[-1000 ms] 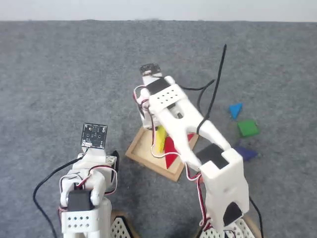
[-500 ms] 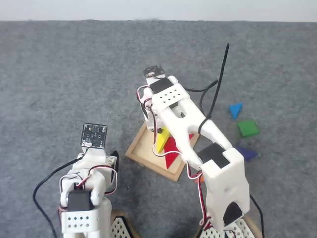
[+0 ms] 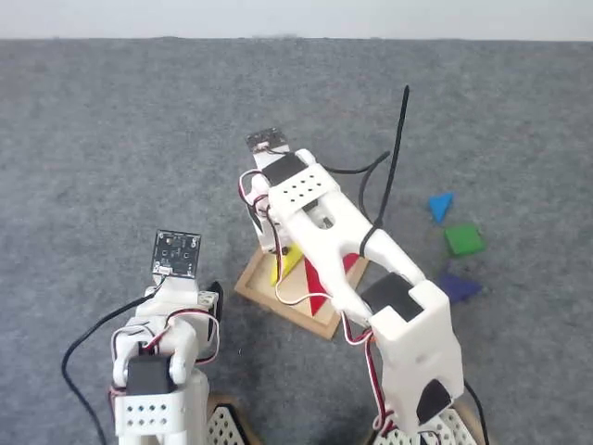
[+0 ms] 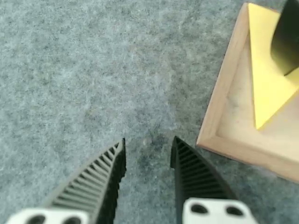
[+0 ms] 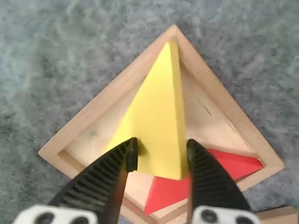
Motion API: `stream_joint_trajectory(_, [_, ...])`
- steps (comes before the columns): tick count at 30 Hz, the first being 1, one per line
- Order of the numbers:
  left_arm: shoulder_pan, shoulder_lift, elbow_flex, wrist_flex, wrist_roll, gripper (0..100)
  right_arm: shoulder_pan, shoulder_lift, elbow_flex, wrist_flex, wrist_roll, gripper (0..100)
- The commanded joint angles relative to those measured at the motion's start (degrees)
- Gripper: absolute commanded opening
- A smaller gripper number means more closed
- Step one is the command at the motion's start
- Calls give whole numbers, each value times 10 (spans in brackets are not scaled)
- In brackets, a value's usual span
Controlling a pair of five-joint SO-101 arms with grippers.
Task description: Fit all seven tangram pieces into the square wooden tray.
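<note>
1. Change: in the high view my right arm [image 3: 315, 199] has swung toward my left arm's side since a second ago. It has carried the yellow triangle [image 5: 159, 107] from the middle of the wooden tray [image 5: 74, 135] toward the tray's corner on that side.
2. My right gripper [image 5: 160, 151] is clamped on the yellow triangle, with one jaw on each side of its broad end.
3. The yellow triangle is large and thick. Its tip points into one tray corner, and whether it lies flat on the floor I cannot tell.
4. A red triangle [image 5: 187, 184] lies flat in the tray, just beside the yellow one.
5. My left gripper [image 4: 147, 154] hangs over the grey carpet [image 4: 70, 70] near a tray corner, jaws apart and holding nothing.
6. A blue triangle [image 3: 441, 206], a green square [image 3: 462, 240] and a dark blue piece [image 3: 459, 286] lie on the carpet, well apart from the tray.
</note>
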Motion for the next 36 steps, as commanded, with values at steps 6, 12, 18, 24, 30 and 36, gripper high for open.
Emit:
stream_joint_trajectory(6, [1, -16, -5, 5, -4, 153, -6, -47, -18, -19, 7, 113])
stream_joint_trajectory(12, [1, -16, -5, 5, -4, 153, -12, -43, -14, -47, 36, 107])
stream_joint_trajectory(18, [1, -16, -5, 5, -4, 153, -17, -42, -13, -44, 141, 6])
stream_joint_trajectory(24, [1, -16, -5, 5, -4, 153, 10, -44, -14, -22, 253, 7])
stream_joint_trajectory(30, [1, -16, -5, 5, -4, 153, 12, -42, -4, -19, 324, 8])
stream_joint_trajectory(36, [1, -16, -5, 5, -4, 153, 5, -47, -4, -16, 327, 8])
